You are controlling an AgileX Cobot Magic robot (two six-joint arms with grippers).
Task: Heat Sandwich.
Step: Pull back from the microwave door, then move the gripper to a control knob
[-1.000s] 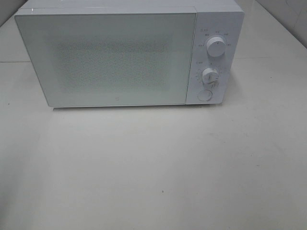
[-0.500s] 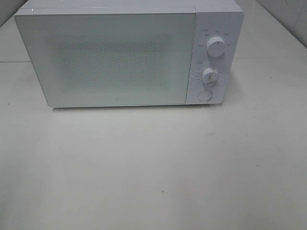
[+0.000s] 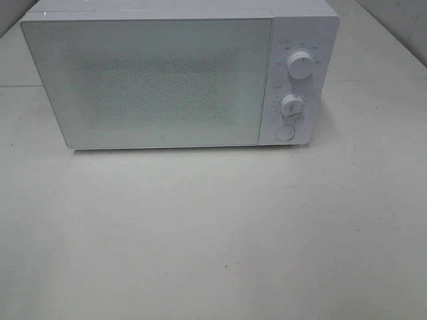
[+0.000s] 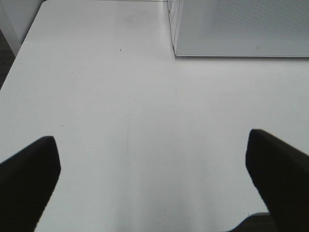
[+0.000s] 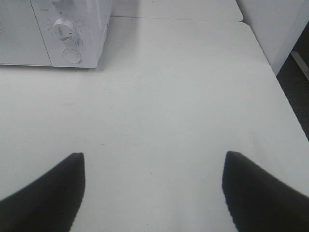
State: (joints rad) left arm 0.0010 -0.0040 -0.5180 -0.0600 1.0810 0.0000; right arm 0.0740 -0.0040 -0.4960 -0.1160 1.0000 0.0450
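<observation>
Apparently the task is hardly begun: the microwave (image 3: 153, 80) door is closed, no sandwich visible, left hand (image 4: 150, 142) and right hand (image 5: 154, 158) both spread, empty

Left gripper (image 4: 152, 181) and right gripper (image 5: 153, 191) both spread wide, empty.

The microwave door (image 3: 153, 83) hides its interior; dial markings (image 3: 301, 47) illegible.
</observation>
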